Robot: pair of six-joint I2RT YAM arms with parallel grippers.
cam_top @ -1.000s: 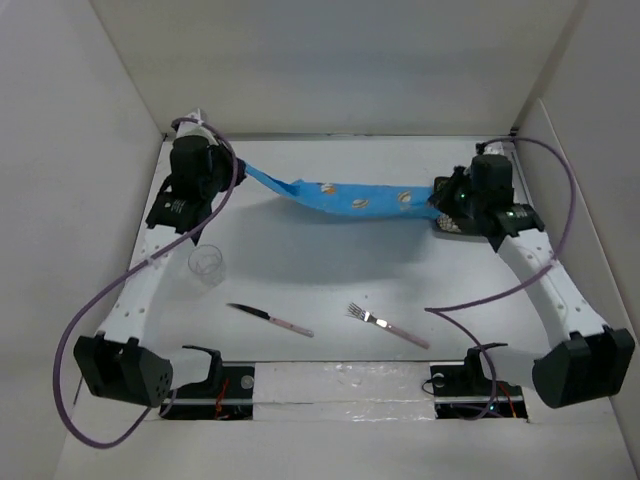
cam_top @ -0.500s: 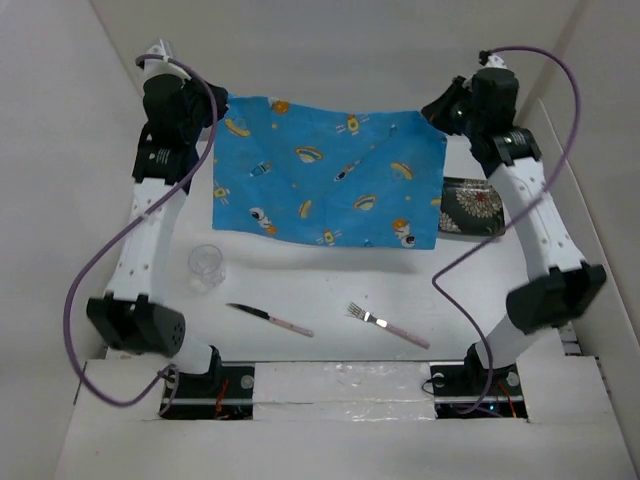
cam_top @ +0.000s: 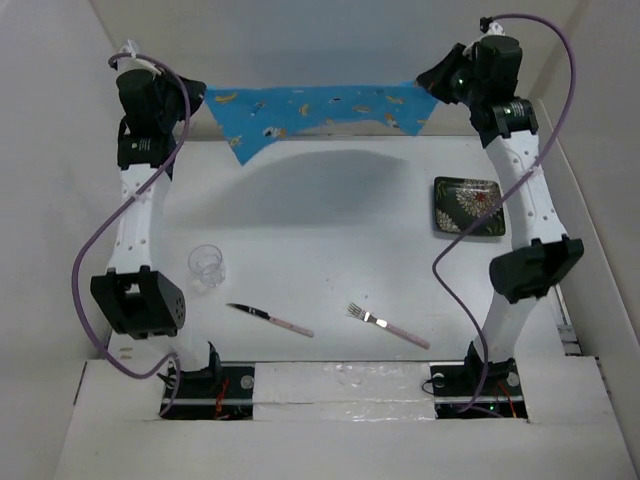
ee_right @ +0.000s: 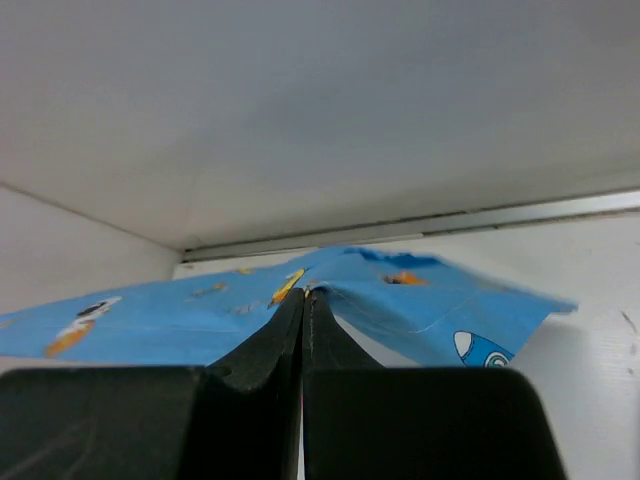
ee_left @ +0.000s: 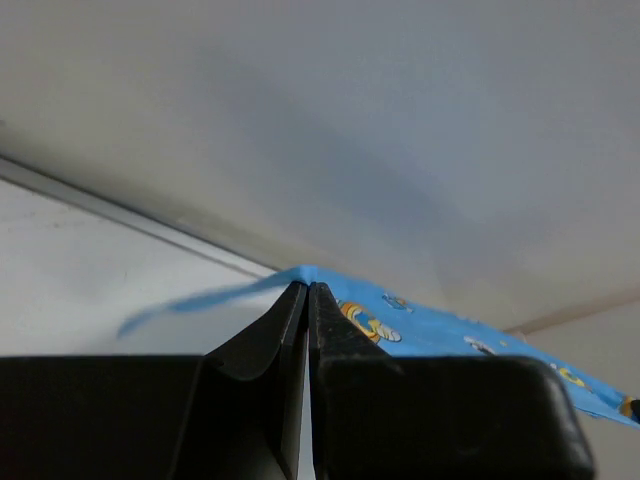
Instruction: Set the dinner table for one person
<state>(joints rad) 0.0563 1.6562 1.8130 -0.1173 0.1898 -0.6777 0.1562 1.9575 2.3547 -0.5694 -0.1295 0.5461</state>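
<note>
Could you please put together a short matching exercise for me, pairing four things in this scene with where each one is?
Things:
1. blue cloth
2. glass
3. fork
4. plate

Places:
A. lying on the right side of the table
B. in the air, stretched across the far end
C. by the near edge, right of the knife
D. standing upright on the left side

Pairs: 1-B, 2-D, 3-C, 4-A.

The cloth (cam_top: 310, 105) is thin soft fabric, the cup (cam_top: 207, 265) clear and glossy, the dinner table (cam_top: 330, 225) smooth matt white.
</note>
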